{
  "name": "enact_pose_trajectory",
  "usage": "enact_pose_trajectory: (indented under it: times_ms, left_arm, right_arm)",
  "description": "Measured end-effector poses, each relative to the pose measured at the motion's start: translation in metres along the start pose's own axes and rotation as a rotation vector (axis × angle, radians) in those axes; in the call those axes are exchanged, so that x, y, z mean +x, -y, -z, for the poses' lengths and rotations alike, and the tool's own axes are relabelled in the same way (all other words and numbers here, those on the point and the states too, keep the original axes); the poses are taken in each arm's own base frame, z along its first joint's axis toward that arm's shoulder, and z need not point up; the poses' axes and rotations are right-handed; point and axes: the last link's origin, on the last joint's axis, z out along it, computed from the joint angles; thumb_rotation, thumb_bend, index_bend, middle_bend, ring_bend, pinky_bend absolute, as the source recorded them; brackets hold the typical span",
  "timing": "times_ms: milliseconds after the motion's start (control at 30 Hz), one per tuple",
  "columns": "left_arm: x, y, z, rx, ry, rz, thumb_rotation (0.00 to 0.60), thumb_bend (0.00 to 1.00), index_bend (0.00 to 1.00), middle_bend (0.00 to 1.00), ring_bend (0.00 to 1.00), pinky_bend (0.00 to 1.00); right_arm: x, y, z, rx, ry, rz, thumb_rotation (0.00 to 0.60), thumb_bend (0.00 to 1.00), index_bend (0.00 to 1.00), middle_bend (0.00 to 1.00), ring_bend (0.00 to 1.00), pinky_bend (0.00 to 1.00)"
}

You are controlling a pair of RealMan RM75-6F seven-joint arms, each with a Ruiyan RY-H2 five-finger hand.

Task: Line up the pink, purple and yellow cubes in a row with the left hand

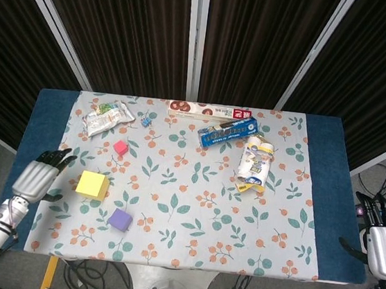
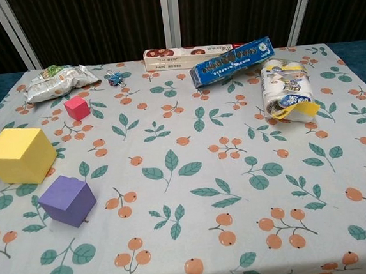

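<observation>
The small pink cube (image 1: 121, 148) (image 2: 76, 108) sits on the floral cloth at the left. Nearer to me lies the larger yellow cube (image 1: 92, 185) (image 2: 18, 155), and the purple cube (image 1: 120, 219) (image 2: 67, 199) is in front of that. My left hand (image 1: 38, 174) hovers at the cloth's left edge, just left of the yellow cube, fingers apart and holding nothing. My right hand (image 1: 380, 238) stays off the table's right side, fingers spread and empty. The chest view shows neither hand.
At the back lie a snack bag (image 1: 106, 117), a small blue clip (image 1: 145, 120), a long biscuit box (image 1: 209, 111) and a blue box (image 1: 227, 132). A white packet with a yellow label (image 1: 255, 165) lies right of centre. The blue table edge (image 1: 41, 134) borders the cloth.
</observation>
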Motion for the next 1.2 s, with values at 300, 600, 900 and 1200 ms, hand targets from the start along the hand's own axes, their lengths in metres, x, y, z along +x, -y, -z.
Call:
enact_pose_trajectory:
  times_ms: [300, 600, 900, 1200]
  left_arm:
    - [-0.009, -0.015, -0.032, -0.015, 0.118, 0.007, 0.6, 0.03, 0.15, 0.13, 0.12, 0.15]
    - [-0.02, -0.032, -0.048, -0.003, 0.209, 0.036, 0.6, 0.03, 0.23, 0.22, 0.18, 0.17]
    - [-0.024, -0.041, -0.061, -0.004, 0.167, 0.045, 0.6, 0.1, 0.45, 0.49, 0.4, 0.25]
    - [-0.002, -0.062, -0.073, -0.056, 0.112, 0.057, 0.6, 0.1, 0.48, 0.53, 0.44, 0.25]
  right_arm:
    - [0.0, -0.001, -0.001, 0.001, 0.0, 0.0, 0.6, 0.0, 0.08, 0.15, 0.02, 0.14]
    - [-0.003, -0.004, -0.002, -0.005, 0.006, -0.008, 0.6, 0.0, 0.08, 0.15, 0.02, 0.14]
    - [-0.004, -0.005, -0.002, -0.008, 0.009, -0.012, 0.6, 0.0, 0.08, 0.15, 0.02, 0.14]
    - [-0.002, -0.007, -0.002, -0.011, 0.0, -0.011, 0.6, 0.0, 0.08, 0.15, 0.02, 0.14]
